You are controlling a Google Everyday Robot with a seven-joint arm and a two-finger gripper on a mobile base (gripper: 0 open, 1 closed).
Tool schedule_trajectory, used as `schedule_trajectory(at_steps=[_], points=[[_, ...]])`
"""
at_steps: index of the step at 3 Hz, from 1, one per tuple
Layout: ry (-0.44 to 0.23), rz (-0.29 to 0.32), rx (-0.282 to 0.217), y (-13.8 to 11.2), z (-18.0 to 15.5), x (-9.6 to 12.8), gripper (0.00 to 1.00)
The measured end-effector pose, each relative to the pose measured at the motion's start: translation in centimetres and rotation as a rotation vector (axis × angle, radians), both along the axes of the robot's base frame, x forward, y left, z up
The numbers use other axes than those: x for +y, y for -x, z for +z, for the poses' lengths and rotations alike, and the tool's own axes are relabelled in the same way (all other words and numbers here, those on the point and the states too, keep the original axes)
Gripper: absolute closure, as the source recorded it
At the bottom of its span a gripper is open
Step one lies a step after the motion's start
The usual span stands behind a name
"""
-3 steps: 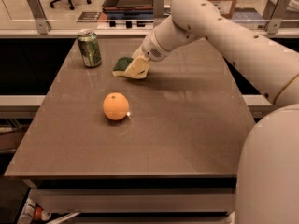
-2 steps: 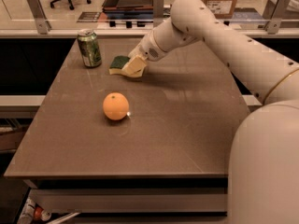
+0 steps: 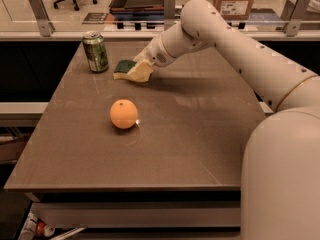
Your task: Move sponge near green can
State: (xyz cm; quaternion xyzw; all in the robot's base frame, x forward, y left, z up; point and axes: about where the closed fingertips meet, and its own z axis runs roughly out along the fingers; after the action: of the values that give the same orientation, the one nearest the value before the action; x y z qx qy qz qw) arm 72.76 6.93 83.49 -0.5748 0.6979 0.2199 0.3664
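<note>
The sponge (image 3: 123, 68), dark green on top over pale yellow foam, lies on the brown table (image 3: 190, 129) at the back left. The green can (image 3: 95, 52) stands upright a short way to its left, with a small gap between them. My gripper (image 3: 140, 70) is at the sponge's right end, its pale fingers opening at that end. The arm reaches in from the right and hides the sponge's right part.
An orange (image 3: 124, 114) sits on the table in front of the sponge, nearer the front. A glass rail with metal posts (image 3: 40, 14) runs behind the table's back edge. The table's left edge is close to the can.
The gripper has carried the sponge leftward, closer to the green can. The can and the orange have not moved.
</note>
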Motion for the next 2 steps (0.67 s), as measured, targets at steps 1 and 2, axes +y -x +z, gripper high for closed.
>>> schedule_trajectory(at_steps=[1,2], points=[[0.0,0.0,0.0,0.0,-0.01,0.01,0.59],[0.0,0.0,0.0,0.0,-0.02,0.02,0.35]])
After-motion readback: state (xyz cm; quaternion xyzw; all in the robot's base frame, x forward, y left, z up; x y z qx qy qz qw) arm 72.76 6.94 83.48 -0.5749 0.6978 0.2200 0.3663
